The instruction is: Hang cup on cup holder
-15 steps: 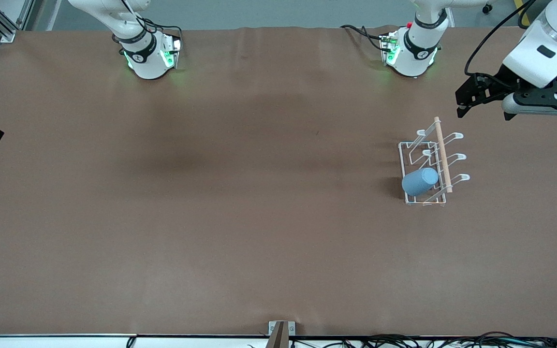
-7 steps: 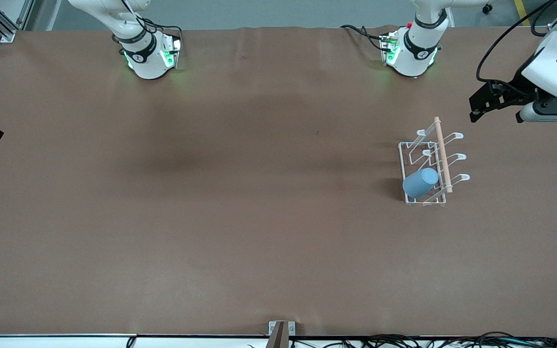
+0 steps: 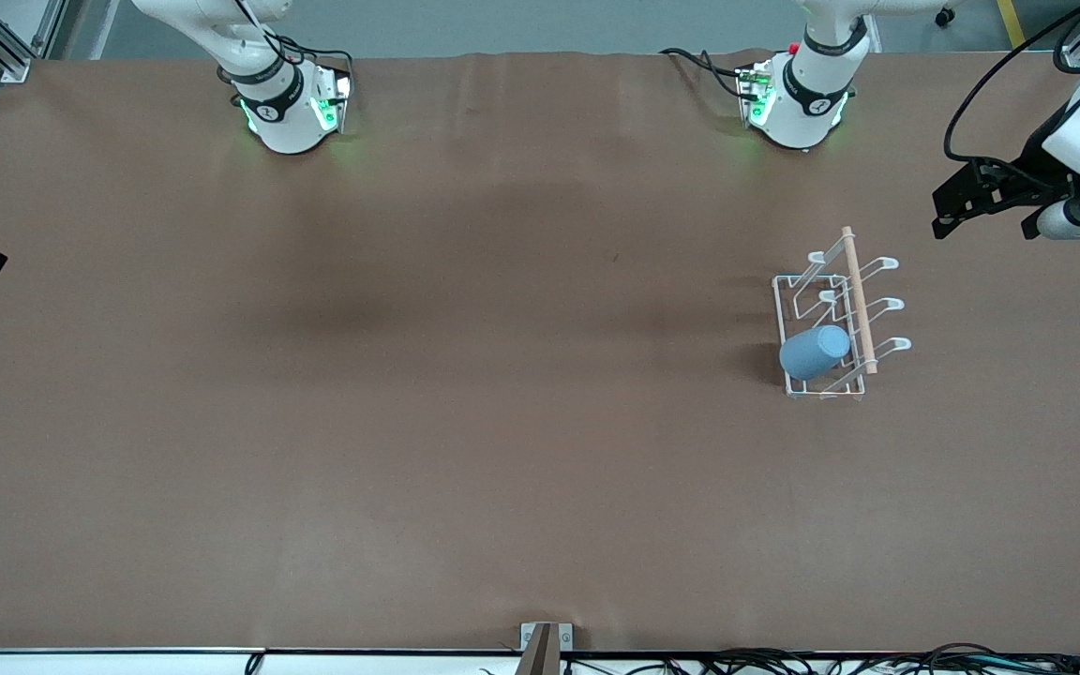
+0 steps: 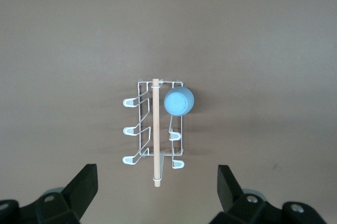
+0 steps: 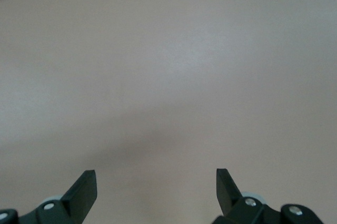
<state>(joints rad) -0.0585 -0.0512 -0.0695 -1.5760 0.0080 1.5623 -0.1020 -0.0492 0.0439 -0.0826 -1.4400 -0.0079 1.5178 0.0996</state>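
- No change across the bench (image 3: 502, 422): bare brown cover, with only the holder and cup on it, toward the left arm's end.
- Pulled the left gripper (image 4: 156, 182) away over the last second, farther out toward the left arm's end of the bench and well clear of the holder. Jaws spread wide with nothing between them. Looks down from up in the air on holder and cup, both apart from it.
- Left the right gripper (image 5: 156, 176) waiting over bare bench, jaws wide and empty.
- Kept the holder (image 3: 788, 291) exactly where it stood through the retreat: upright on its wire base, wooden rod along the top, no rocking or sliding to be seen.
- Kept the cup (image 3: 815, 352) on the holder too: slipped over the prong nearest the front camera, on the row toward the right arm's end, tilted, closed bottom pointing outward and mouth toward the rod. No shift on its prong as the arm drew off.
- Judged from this: release done, hang holding without support, task as good as finished. Only the left arm's withdrawal likely remaining. Small risk of the light cup sliding off its angled prong, though no sign of that here.
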